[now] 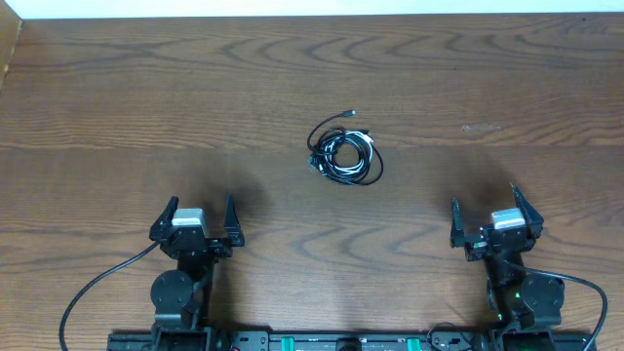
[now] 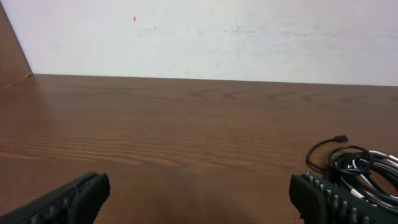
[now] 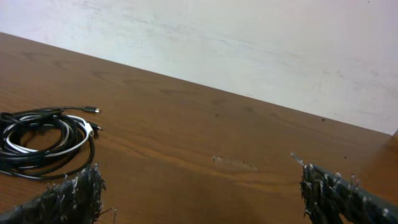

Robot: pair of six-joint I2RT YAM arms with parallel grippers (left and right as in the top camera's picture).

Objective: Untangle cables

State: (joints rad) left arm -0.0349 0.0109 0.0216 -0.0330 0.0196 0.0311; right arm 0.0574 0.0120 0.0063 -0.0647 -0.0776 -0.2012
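The left tool (image 1: 202, 208) and right tool (image 1: 486, 201) are black with pale grey blocks (image 1: 188, 218) and ribbed fingers (image 2: 329, 200); thick black cables (image 1: 97, 283) trail behind.

Robotics lab bench, dark-brown wood-grain tabletop (image 1: 146, 88), scuffed blank white wall (image 2: 249, 37) behind, black jointed left arm (image 1: 177, 291) and right arm (image 1: 531, 297) fixed to a black rail (image 1: 253, 342) at the near edge

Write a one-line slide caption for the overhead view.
Coiled cables lie on the wooden table, ahead of the open left pincer and open right pincer, untouched.
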